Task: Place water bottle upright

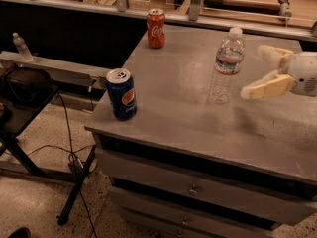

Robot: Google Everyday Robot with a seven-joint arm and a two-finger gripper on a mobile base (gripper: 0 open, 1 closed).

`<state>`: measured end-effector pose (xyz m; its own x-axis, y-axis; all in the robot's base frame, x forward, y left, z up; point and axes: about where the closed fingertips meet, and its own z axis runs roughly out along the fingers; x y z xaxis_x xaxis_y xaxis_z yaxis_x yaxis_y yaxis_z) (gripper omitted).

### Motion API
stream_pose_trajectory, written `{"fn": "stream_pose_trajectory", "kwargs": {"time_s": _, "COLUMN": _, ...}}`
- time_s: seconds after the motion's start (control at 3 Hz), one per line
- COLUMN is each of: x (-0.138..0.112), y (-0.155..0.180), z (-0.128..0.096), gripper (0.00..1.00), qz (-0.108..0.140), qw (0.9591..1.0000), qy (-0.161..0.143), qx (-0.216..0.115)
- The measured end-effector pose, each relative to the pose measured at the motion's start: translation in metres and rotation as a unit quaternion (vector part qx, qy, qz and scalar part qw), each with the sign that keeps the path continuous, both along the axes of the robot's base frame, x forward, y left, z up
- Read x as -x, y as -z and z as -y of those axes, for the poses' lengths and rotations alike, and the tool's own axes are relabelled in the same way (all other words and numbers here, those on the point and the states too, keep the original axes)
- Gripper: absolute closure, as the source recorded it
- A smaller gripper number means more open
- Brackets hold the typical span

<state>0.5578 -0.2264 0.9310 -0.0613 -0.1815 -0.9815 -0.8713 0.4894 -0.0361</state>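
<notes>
- Presently, the water bottle [227, 66] is seen standing on its base on the grey desk [173, 108], right of the desk's middle.
- Its long axis is held vertical. The white cap points up, toward 12 to 1 o'clock in the picture, and the base is set flat on the desk top.
- A red-and-blue label band is seen around the upper part of the bottle, and the ribbed clear body below it is lit from above.
- The tool [251, 72] is found at 3 o'clock from the bottle, just beside it and above the desk, near the right edge of the view.
- The tool's two pale fingers [271, 55] are spread wide. Nothing is held between them, and a clear gap is seen between the fingertips and the bottle.
- One finger is placed higher and farther back, the other lower and nearer, and both are pointed toward 9 o'clock, at the bottle.
- A blue can [121, 94] is stood upright between 8 and 9 o'clock from the bottle, close to the desk's near left corner.
- A red can [156, 28] is stood upright at 10 o'clock from the bottle, by the far edge of the desk.
- Both cans are kept well apart from the bottle and from each other.
- Drawers [223, 195] with small knobs are seen in the desk front.
- A small clear bottle [20, 44] is stood on a ledge [54, 63] far off at 9 o'clock, and cables [69, 133] are laid over the speckled floor [39, 202] below.
</notes>
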Motion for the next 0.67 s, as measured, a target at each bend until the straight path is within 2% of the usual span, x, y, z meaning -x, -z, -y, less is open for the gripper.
{"fn": "stream_pose_trajectory", "kwargs": {"time_s": 0.33, "x": 0.0148, "y": 0.0050, "z": 0.0273, "gripper": 0.00, "qz": -0.015, "qw": 0.9989, "qy": 0.013, "qx": 0.043}}
{"fn": "stream_pose_trajectory", "kwargs": {"time_s": 0.67, "x": 0.0187, "y": 0.0075, "z": 0.0329, "gripper": 0.00, "qz": -0.019, "qw": 0.9983, "qy": 0.012, "qx": 0.053}}
